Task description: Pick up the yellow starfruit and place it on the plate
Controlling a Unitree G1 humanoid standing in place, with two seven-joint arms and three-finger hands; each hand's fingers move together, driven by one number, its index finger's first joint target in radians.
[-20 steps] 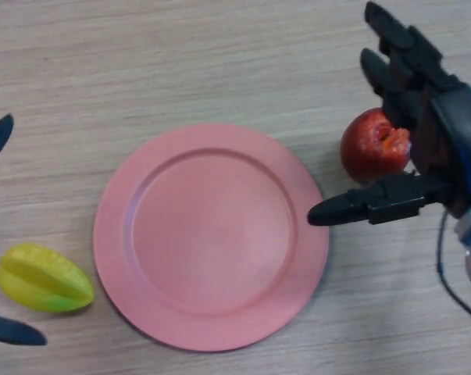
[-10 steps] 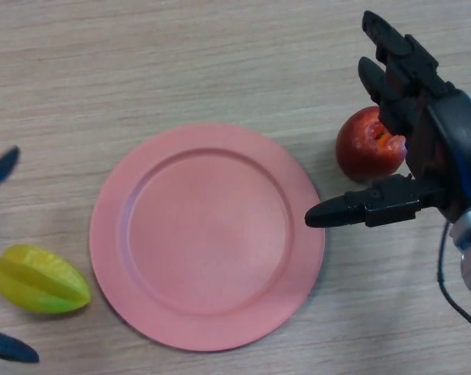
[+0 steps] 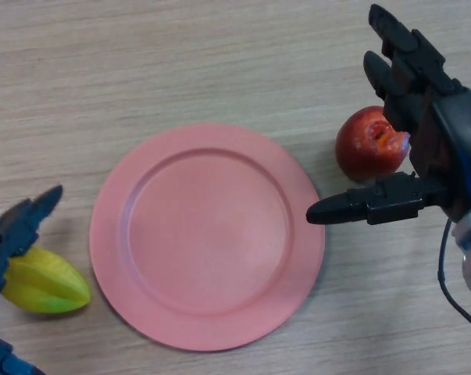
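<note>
The yellow starfruit [image 3: 49, 283] lies on the wooden table at the lower left, just left of the pink plate [image 3: 208, 234], which holds nothing. My left hand [image 3: 12, 234] comes in from the left edge, open, its fingers straight over the starfruit's upper left part and its thumb low at the bottom corner. My right hand [image 3: 422, 141] hovers open at the right, above a red apple, thumb pointing toward the plate's rim.
A red apple [image 3: 366, 144] sits on the table right of the plate, partly hidden by my right hand. Bare wood stretches across the far half of the table.
My left hand has moved right and farther into view, so its fingers now overlap the starfruit. The starfruit, plate, apple and right hand have hardly shifted.
</note>
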